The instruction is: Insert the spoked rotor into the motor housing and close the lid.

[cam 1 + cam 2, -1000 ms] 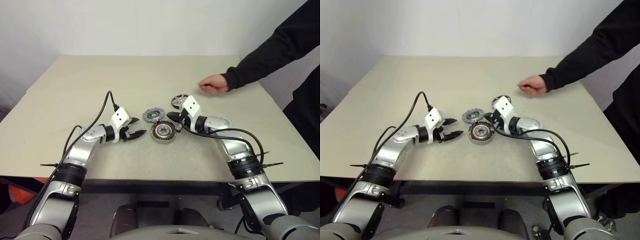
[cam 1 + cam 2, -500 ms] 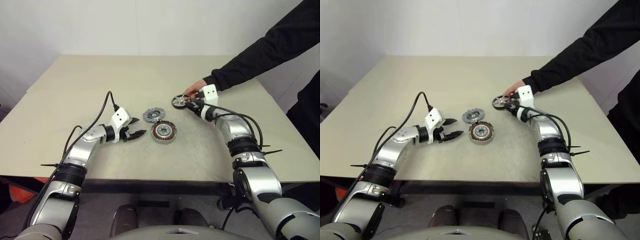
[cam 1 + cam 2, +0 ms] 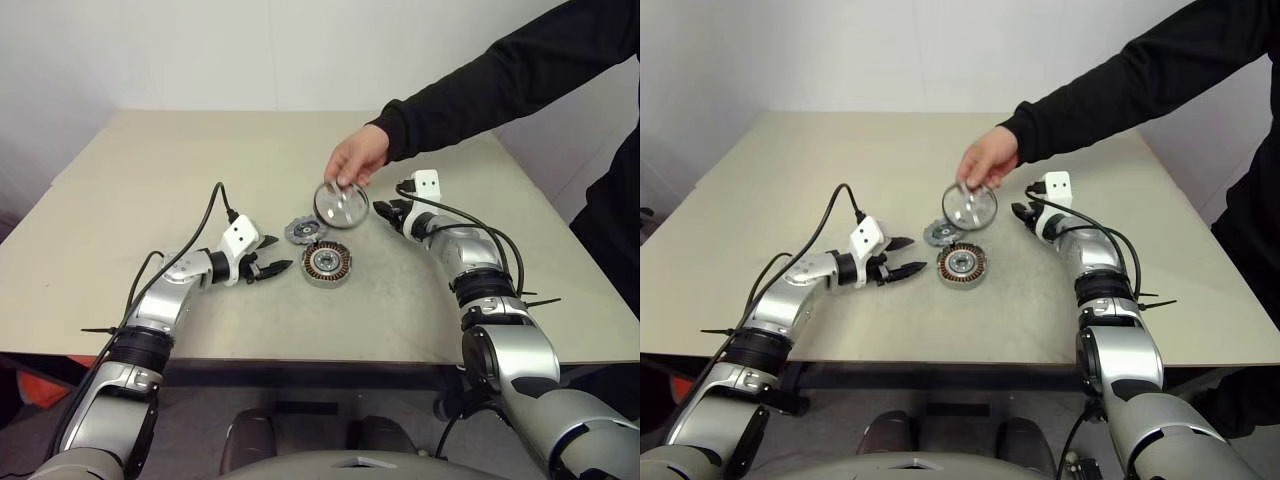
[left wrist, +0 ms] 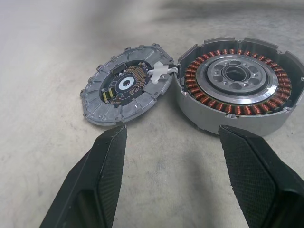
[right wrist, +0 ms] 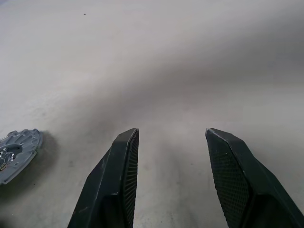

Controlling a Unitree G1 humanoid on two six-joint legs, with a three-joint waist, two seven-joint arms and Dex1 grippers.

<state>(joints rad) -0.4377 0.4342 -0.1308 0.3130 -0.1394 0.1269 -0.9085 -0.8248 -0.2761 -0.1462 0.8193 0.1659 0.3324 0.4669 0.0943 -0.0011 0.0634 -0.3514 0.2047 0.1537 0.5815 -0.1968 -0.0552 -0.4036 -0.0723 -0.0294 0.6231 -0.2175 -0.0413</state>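
A person's hand [image 3: 352, 160] holds the rotor [image 3: 341, 204] in the air, above and just beyond the housing [image 3: 327, 263] on the tabletop [image 3: 150, 180]. The lid [image 3: 302, 230] lies touching the housing's far-left edge. Left end effector [image 3: 278, 255], wide and empty, sits left of the housing; right end effector [image 3: 385, 210], fingers apart and empty, right of the rotor.

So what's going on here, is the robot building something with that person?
A person's hand is holding the spoked rotor up in the air, above the motor housing and the lid, which lie side by side on the table. The housing is open, its copper windings showing, with no rotor in it yet. The left end effector sits open beside the housing, holding nothing. The right end effector is open and empty too, off to the other side.
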